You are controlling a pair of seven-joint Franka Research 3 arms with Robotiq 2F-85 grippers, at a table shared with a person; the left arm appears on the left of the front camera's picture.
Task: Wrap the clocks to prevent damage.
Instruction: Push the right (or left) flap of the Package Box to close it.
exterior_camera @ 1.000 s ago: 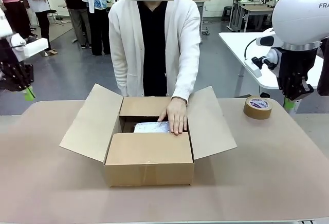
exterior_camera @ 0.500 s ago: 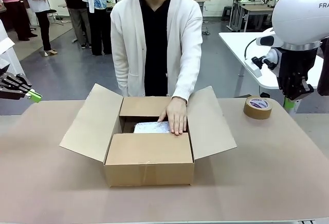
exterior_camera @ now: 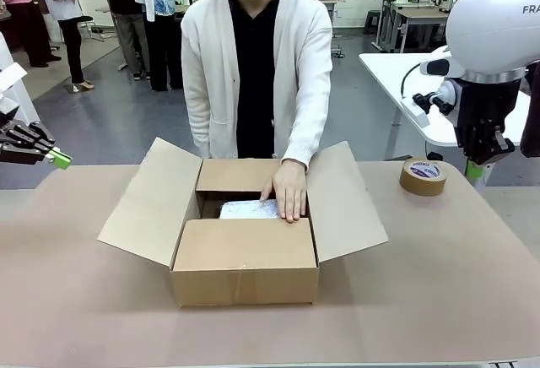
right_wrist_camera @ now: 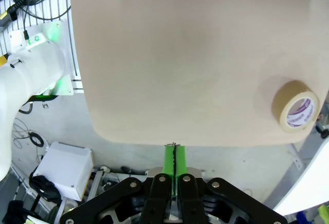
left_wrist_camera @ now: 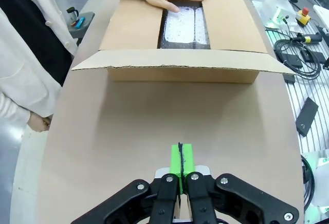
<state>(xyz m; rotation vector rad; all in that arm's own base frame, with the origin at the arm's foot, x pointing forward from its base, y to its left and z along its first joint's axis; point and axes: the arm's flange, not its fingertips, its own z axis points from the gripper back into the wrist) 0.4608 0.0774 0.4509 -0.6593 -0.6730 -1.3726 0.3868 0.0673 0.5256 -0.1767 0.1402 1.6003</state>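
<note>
Jaws pressed fully together, the left tool (exterior_camera: 56,159) hangs at the left edge of the front view, well above the surface (exterior_camera: 439,275), and grips nothing. Its wrist view shows the same closed green tips (left_wrist_camera: 180,158) over bare surface, pointing toward the side of a cardboard box (left_wrist_camera: 180,72).

In the middle of the front view the cardboard box (exterior_camera: 245,267) sits with its side flaps spread wide and its near and far flaps folded partly inward. Through the gap between them lies a bubble-wrapped bundle (exterior_camera: 245,209), inside the box. The person's hand (exterior_camera: 290,192) rests flat on the bundle's right end.

Further right, a roll of brown tape (exterior_camera: 423,176) lies flat on the surface. At the right edge, just beyond the roll, the right tool (exterior_camera: 474,170) points down, closed and empty.
</note>
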